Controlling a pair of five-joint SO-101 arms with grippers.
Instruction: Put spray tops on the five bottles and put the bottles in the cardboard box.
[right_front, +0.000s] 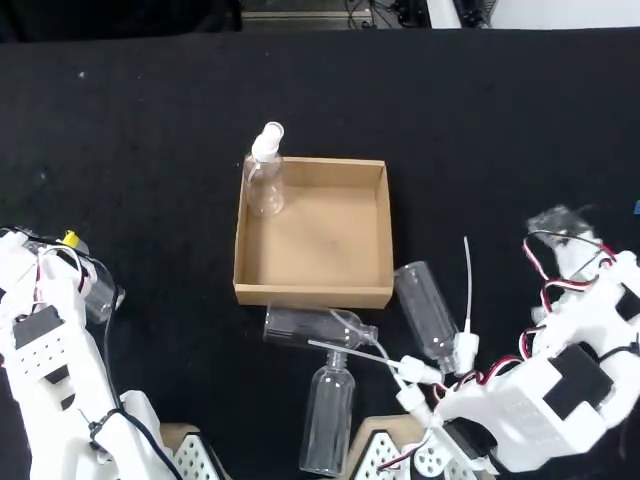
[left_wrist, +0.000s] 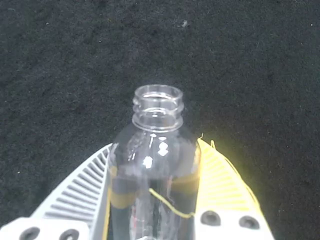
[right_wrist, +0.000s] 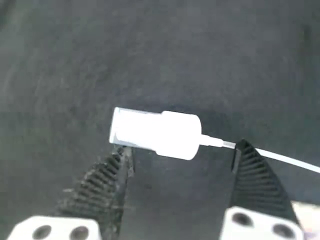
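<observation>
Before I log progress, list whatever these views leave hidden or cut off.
Left wrist view: clear plastic bottle, base cut off by the picture edge.
Right wrist view: white spray top, thin tube end running off the edge.
High view: that bottle, partly behind the white left arm.

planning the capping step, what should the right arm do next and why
Probably close the fingers of the right gripper on the spray top: it lies on the black table between the open fingers, not yet gripped. The left gripper holds an uncapped bottle that needs one.
</observation>
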